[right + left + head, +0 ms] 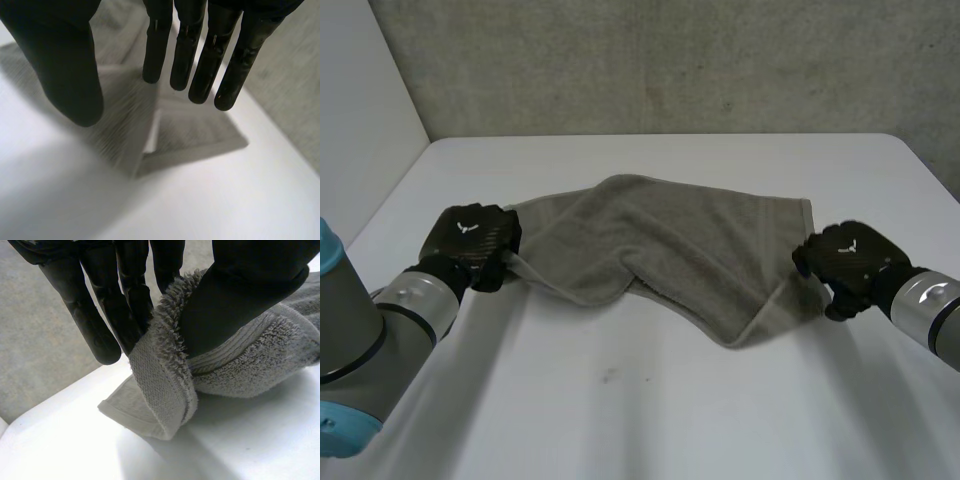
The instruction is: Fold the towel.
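Observation:
A grey towel [670,245] lies crumpled in a loose band across the white table, its near edge folded over in the middle. My left hand [475,245] sits at the towel's left end. In the left wrist view its thumb [245,290] presses a fold of the towel [165,380] against the fingers [115,310], and the towel's corner hangs down to the table. My right hand [845,262] is at the towel's right end. In the right wrist view its fingers [200,60] are straight and the thumb stands apart, with the towel's corner [200,137] lying flat on the table beneath them.
The white table [640,400] has bare room in front of the towel and behind it. A grey concrete wall [670,60] stands past the far edge, and a white panel [360,110] at the left.

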Controlling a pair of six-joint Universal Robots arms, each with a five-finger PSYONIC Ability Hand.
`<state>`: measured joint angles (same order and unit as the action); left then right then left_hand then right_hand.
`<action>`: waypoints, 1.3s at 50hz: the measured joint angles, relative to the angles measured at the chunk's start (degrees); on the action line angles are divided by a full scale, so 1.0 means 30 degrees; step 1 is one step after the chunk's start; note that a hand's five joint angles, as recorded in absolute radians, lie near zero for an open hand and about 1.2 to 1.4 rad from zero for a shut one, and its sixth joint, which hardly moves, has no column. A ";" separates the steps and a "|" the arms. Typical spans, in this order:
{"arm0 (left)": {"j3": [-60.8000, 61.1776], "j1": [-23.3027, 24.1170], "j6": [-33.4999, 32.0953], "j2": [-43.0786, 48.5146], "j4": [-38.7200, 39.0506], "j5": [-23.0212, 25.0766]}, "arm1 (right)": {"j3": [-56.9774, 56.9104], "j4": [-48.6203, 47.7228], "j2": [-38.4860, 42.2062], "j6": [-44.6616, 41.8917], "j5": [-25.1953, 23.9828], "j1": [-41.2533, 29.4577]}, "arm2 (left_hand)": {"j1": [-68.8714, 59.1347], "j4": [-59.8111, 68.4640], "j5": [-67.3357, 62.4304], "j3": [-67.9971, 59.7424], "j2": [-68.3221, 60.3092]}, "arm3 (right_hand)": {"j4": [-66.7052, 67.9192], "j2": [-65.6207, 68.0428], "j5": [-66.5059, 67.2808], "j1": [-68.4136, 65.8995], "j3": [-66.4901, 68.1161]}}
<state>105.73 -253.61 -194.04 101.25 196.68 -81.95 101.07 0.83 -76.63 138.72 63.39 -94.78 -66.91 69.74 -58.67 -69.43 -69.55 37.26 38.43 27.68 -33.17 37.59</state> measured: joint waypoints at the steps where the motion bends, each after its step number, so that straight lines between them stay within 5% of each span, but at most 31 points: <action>1: 0.0020 -0.0062 0.0007 -0.0053 -0.0001 -0.0012 | 0.0285 -0.0532 -0.0441 0.0143 -0.0252 -0.0012 | 0.0000 0.0000 0.0000 0.0000 0.0000 | 0.0000 0.0000 0.0000 0.0000 0.0000; 16: 0.0395 -0.0243 0.0045 -0.0031 0.0002 0.0008 | -0.1084 -0.0110 -0.0437 0.0893 -0.0022 -0.0618 | 0.0000 0.0002 0.0000 0.0000 0.0000 | -0.3781 -0.3954 -0.3981 0.3102 -0.3775; 27: 0.0467 -0.0551 0.0051 -0.0177 0.0004 0.0014 | -0.2588 0.2575 0.2067 0.0464 0.2055 -0.2433 | 0.0000 0.0002 0.0000 0.0000 0.0000 | -0.3780 -0.3954 -0.3981 0.3102 -0.3775; 32: 0.0486 -0.0834 0.0050 -0.0205 0.0007 0.0076 | -0.2406 0.2465 0.2693 -0.0140 0.2452 -0.2571 | 0.0000 0.0002 0.0000 0.0000 0.0000 | -0.1633 -0.1883 -0.1956 0.1756 -0.1743; 35: 0.0525 -0.0979 0.0027 -0.0217 0.0002 0.0112 | -0.2324 0.1969 0.2950 -0.0330 0.2563 -0.2564 | 0.0011 0.0002 0.0000 0.0000 0.0000 | 0.3543 0.3641 0.2699 -0.3423 0.3423; 36: 0.0540 -0.1011 0.0006 -0.0240 -0.0006 0.0118 | -0.2310 0.1659 0.2979 -0.0323 0.2606 -0.2544 | 0.0000 0.0002 0.0000 0.0000 0.0000 | 0.9114 0.8972 0.8286 -0.7433 0.9038; 40: 0.0574 -0.1049 -0.0059 -0.0549 -0.0170 0.0108 | -0.2310 0.0584 0.2688 -0.0097 0.2841 -0.2444 | 0.0000 0.0002 0.0000 0.0000 0.0000 | 1.0286 0.9633 0.9246 -0.7486 1.0022; 46: 0.0511 -0.1266 -0.0088 -0.2209 -0.1219 0.0037 | -0.2392 0.0262 0.0404 0.0549 0.3228 -0.2073 | 0.0000 0.0003 0.0000 0.0000 0.0000 | 1.0331 0.9633 0.9276 -0.7486 1.0022; 53: 0.0370 -0.2059 -0.0071 -0.5325 -0.3678 0.0027 | -0.2467 0.3685 -0.3508 0.0689 0.2783 0.0280 | 0.0000 0.0003 0.0000 0.0000 0.0000 | 1.0331 0.9635 0.9316 -0.7486 1.0022; 65: 0.0323 -0.2487 -0.0222 -0.8547 -0.9393 0.0041 | -0.2362 0.9752 -0.7529 -0.3864 -0.0010 0.5552 | 0.0000 0.0006 0.0000 0.0000 0.0000 | 1.0355 0.9635 0.9354 -0.7486 1.0045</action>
<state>106.70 -261.07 -194.71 75.61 168.50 -81.83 93.99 30.09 -99.22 127.13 63.36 -78.12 -66.91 69.76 -58.67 -69.43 -69.55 68.33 67.33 55.74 -55.62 67.72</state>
